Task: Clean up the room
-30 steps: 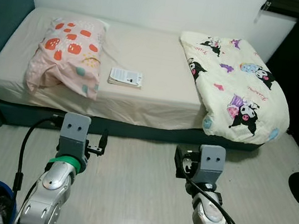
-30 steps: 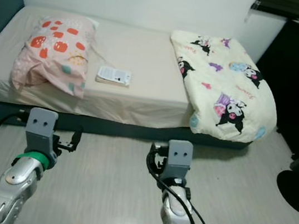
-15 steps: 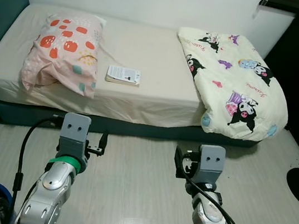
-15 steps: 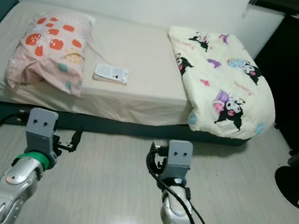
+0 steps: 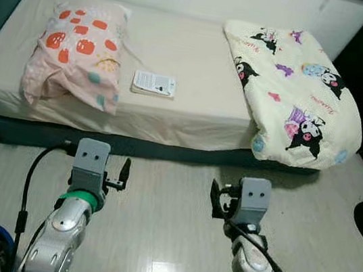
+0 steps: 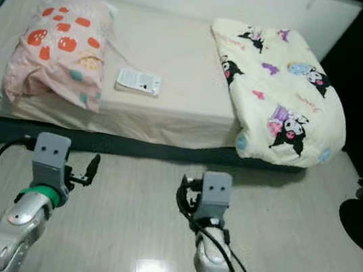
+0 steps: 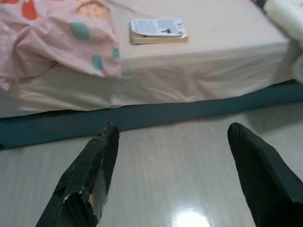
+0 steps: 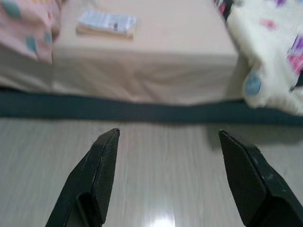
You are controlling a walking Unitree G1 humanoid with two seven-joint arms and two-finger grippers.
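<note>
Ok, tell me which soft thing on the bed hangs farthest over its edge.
The cream cartoon-print blanket: its lower corner droops past the mattress edge toward the floor. The pink pillow hangs over only a little.

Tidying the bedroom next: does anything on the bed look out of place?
The cream cartoon-print blanket lies bunched, drooping over the beige mattress edge toward the floor. A small white booklet sits loose mid-bed, and the pink strawberry-print pillow is crumpled.

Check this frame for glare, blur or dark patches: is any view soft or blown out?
Eye views: sharp and evenly lit, with a ceiling-light glare patch on the floor. Left wrist view: crisp on the booklet, glare at the floor edge. Right wrist view: noticeably softer, the booklet's print smeared; the bed base reads as a dark band.
</note>
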